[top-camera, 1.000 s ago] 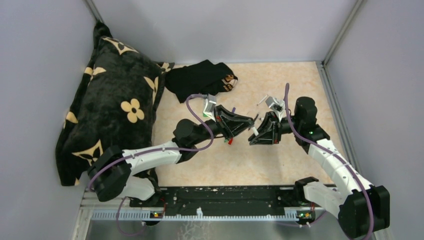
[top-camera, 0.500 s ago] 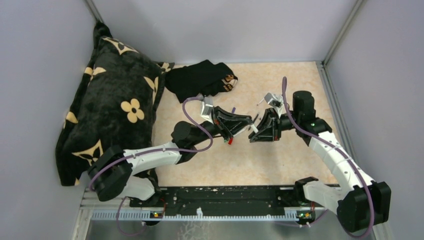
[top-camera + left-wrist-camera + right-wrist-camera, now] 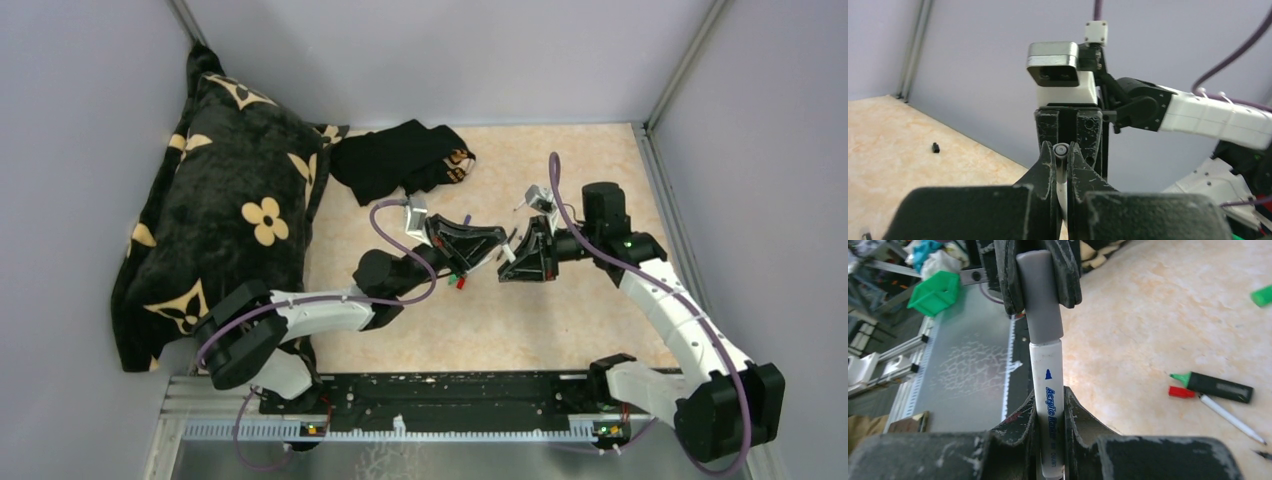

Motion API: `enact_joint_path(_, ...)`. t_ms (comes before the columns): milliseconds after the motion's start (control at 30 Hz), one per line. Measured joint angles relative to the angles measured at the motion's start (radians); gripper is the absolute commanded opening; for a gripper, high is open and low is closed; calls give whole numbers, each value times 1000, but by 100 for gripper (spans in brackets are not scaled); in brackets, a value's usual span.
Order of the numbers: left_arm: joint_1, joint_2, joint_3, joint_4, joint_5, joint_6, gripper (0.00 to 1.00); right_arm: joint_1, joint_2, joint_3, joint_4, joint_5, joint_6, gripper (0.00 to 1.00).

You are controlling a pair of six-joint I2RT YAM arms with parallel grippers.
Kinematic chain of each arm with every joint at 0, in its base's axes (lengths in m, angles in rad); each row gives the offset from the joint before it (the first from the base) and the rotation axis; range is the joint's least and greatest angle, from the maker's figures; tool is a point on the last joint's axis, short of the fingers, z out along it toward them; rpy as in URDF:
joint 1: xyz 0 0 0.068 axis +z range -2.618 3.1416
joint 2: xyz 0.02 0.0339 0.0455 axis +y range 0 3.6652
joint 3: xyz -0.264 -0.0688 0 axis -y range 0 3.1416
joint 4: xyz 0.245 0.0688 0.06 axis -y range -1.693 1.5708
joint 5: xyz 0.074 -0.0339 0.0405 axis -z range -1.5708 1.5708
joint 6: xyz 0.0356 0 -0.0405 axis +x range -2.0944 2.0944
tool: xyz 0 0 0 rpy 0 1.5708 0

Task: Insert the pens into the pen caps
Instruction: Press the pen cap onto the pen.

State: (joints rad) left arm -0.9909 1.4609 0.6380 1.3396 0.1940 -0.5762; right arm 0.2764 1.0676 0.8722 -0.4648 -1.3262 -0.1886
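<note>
One in hand, more to go.
My right gripper (image 3: pixel 1050 399) is clamped on a thin white-barrelled pen (image 3: pixel 1046 365). Just past its fingertips my left gripper (image 3: pixel 1040 272) pinches the grey plastic cap (image 3: pixel 1043 315), which looks seated over the tip. Farther right on the table (image 3: pixel 1148 315) lie a white pen (image 3: pixel 1230 419) with a red cap (image 3: pixel 1180 391) loose by its end, an uncapped black-barrelled marker (image 3: pixel 1218 387), and beyond them a loose green cap (image 3: pixel 1262 295).

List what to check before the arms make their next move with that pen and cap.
1. Left gripper shut on the grey cap: ok.
2. Right gripper shut on the white pen: ok.
3. Cap and pen in one straight line: ok.
4. Cap pushed fully home: cannot tell.
5. Black marker capped: not ok; its green tip is bare and the green cap lies apart.
</note>
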Motion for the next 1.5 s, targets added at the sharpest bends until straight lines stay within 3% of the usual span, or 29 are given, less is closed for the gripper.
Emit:
enact_joint_path(133,-18,-11,5,-58,-82,0,0,-2,-14,21,-41,100,-13,0)
enact_joint_path(267,-19,-18,-13,-26,-85,-7,0,-19,-15,17,0,45,67,0)
enact_joint_path(367,-19,1,-10,52,-53,-20,0,-21,-16,-29,231,-86,267,0)
enact_joint_path(500,-19,49,5,154,19,-52,0,-30,-11,-143,730,-242,645,0)
enact_joint_path(567,-19,56,9,171,26,-55,0,-35,-7,-157,831,-242,724,0)
enact_joint_path(633,-19,54,22,156,26,-48,0,-41,-11,-140,784,-241,681,0)
enact_joint_path(800,-35,36,63,111,-29,-21,0,-47,-13,17,381,-197,377,0)
enact_joint_path(1133,-57,99,108,58,-123,-13,0,-51,-27,47,85,-19,183,0)
enact_joint_path(1233,-57,89,103,29,-134,-8,0,-64,-21,45,108,-32,231,0)
enact_joint_path(1333,-57,66,101,29,-135,5,0,-79,-14,27,290,-113,381,0)
enact_joint_path(1500,-63,40,85,55,-123,13,0,-84,-3,25,434,-193,472,0)
